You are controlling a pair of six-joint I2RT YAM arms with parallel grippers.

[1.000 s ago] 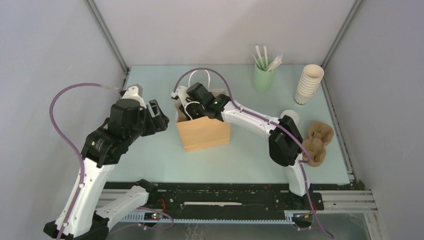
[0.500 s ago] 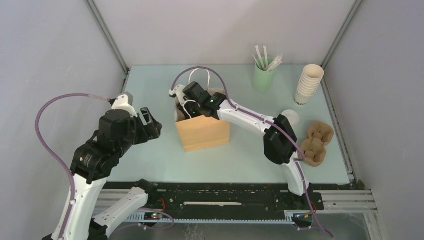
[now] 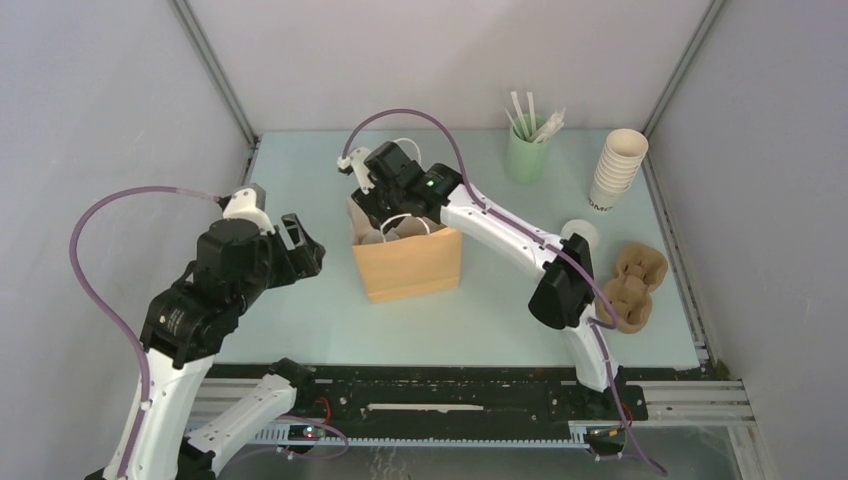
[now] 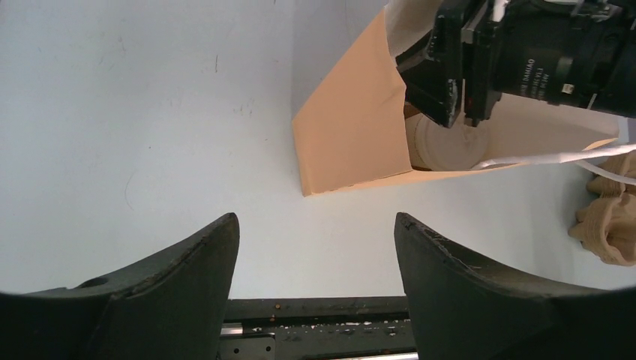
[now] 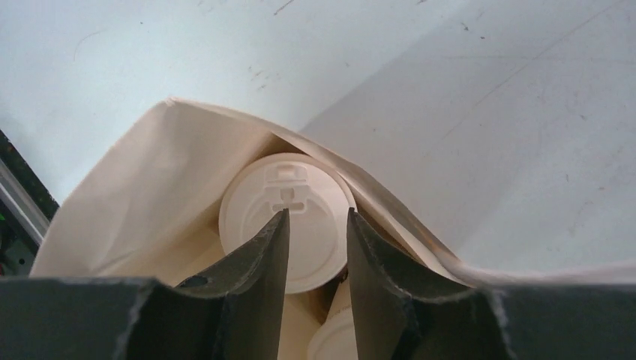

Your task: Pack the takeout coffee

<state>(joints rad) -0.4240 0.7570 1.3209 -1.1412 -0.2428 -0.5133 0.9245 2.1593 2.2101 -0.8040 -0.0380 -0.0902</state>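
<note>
The brown paper bag [image 3: 405, 262] stands upright with its mouth open near the middle of the pale, matte table [image 3: 300, 330], and bare surface lies all round it. The widest free stretch runs from the bag's left side to the table's left edge. The bag's paper is smooth with creased side folds, and a thin white cord handle [image 3: 405, 222] arches over its rim. The right gripper [image 5: 317, 217] hangs just above the bag's mouth, its dark, rough-edged fingers parted by a narrow gap and gripping nothing. Directly beneath them, inside the bag against its wall, sits one takeout coffee cup [image 5: 259, 206]. Its round white plastic lid is moulded with a raised sip tab and carries no readable lettering. The second lidded cup [image 3: 580, 235] stands inside the bag too, beside the first. The left gripper [image 4: 315, 225] hovers over open table to the left of the bag, well apart from it, with its black curved fingers spread wide and empty. Right of the bag lies a lumpy brown pulp carrier [image 3: 632, 285]. Behind the bag to the right stand a green cup of white sticks [image 3: 527, 150] and a tall stack of ribbed cream cups [image 3: 618, 168]. The dark print at the stack's base is too small to read.
</note>
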